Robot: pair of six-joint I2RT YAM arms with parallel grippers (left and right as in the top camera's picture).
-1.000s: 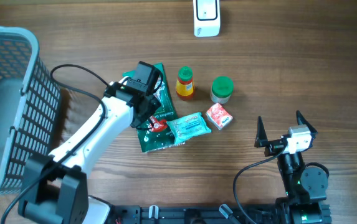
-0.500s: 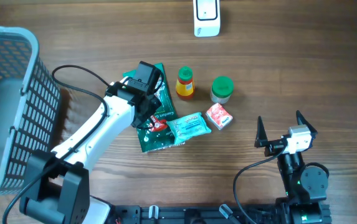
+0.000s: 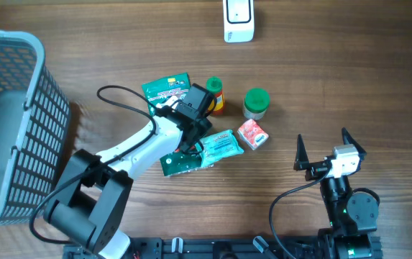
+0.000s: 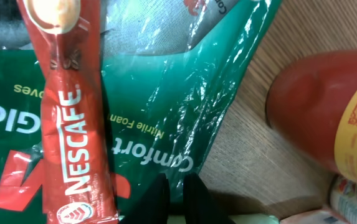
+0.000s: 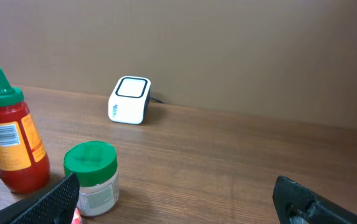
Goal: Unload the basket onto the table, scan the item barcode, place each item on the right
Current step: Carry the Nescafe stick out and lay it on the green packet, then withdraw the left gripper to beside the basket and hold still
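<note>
Overhead, my left arm has just swung right: a second ago it sat over the upper end of the bag (image 3: 164,88), and now it crosses the bag's right edge, hard against the bottle (image 3: 216,98). The bag itself has barely moved, its label end now uncovered at centre left. Left wrist view: my left jaws (image 4: 175,190) show as two dark tips at the bottom edge, nearly together with a thin gap. Whether they pinch the bag's film there I cannot tell. A red stick (image 4: 66,124) lies on the bag at left.

My read: nothing is lifted yet, so the scan is still ahead. I take the bag for my item, though the stick could be it.

The scanner (image 3: 238,20) waits at top centre, well apart. Between stand the bottle and jar (image 3: 256,103), both easy to topple on the way up. A pack (image 3: 220,144) overlaps the bag's lower edge, with a carton (image 3: 252,134) just beside. A basket (image 3: 47,129) fills the left side. My right jaws (image 3: 322,137) gape wide and empty, lower right of the table (image 3: 335,65).
</note>
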